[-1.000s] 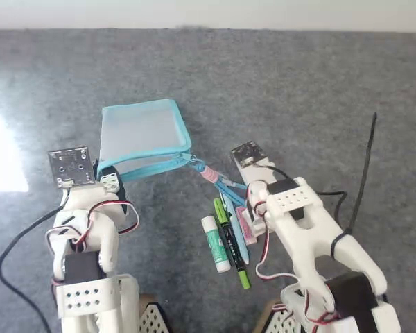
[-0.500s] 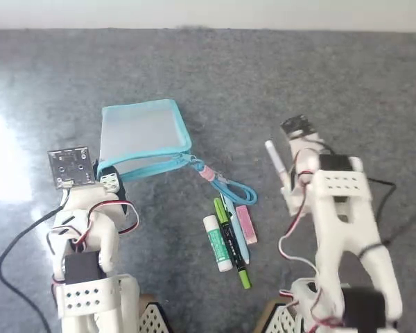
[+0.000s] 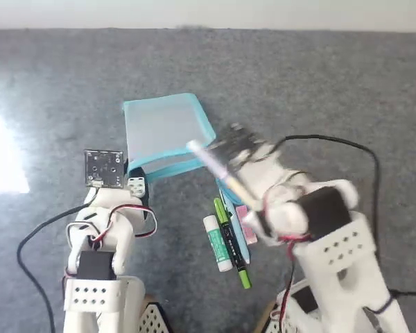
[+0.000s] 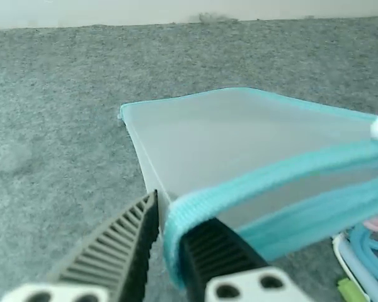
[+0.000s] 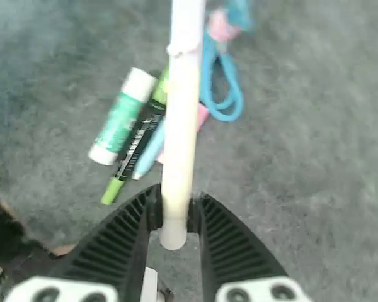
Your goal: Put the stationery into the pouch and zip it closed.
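Right gripper [image 5: 175, 207]: jaws clamped on the end of a slim white plastic pen [image 5: 183, 113], whose tip sits at the pouch mouth.
Left gripper [image 4: 170, 221]: pinched shut on the teal zipper band of the translucent soft pouch [image 4: 239, 132], which lies on the grey table [image 3: 333, 83].
Handling: the pen is probably light, stiff and smooth, and may swivel in an end grip. The pouch is limp and best held by its band.
Remaining: green-and-white glue stick [image 3: 215, 243] and green marker [image 3: 230, 241], near the pouch.
Change: over the last half second the pen has swung across to the pouch, and the pouch and left arm have shifted rightward.

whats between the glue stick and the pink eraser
In the high view, a green and black pen and a light blue pen lie side by side between the glue stick and the pink eraser.
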Available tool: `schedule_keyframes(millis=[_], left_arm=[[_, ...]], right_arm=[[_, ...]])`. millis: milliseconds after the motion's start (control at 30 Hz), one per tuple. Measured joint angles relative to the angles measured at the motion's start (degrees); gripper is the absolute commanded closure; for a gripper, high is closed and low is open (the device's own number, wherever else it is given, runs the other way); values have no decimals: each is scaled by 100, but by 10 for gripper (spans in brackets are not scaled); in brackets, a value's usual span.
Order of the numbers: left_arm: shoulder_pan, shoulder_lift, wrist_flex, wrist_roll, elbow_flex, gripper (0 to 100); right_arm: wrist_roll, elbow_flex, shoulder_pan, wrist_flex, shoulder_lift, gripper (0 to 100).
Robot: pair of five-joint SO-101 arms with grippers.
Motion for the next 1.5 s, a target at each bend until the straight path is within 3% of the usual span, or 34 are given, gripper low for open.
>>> schedule_keyframes(millis=[267, 1233, 1500], left_arm=[[35, 0, 0, 0, 0, 989], [35, 0, -70, 0, 0, 989], [35, 0, -70, 0, 0, 989]], right_arm=[[-62, -404, -431, 9, 1222, 991], [563, 35, -422, 18, 273, 991], [290, -1064, -229, 18, 1125, 991]])
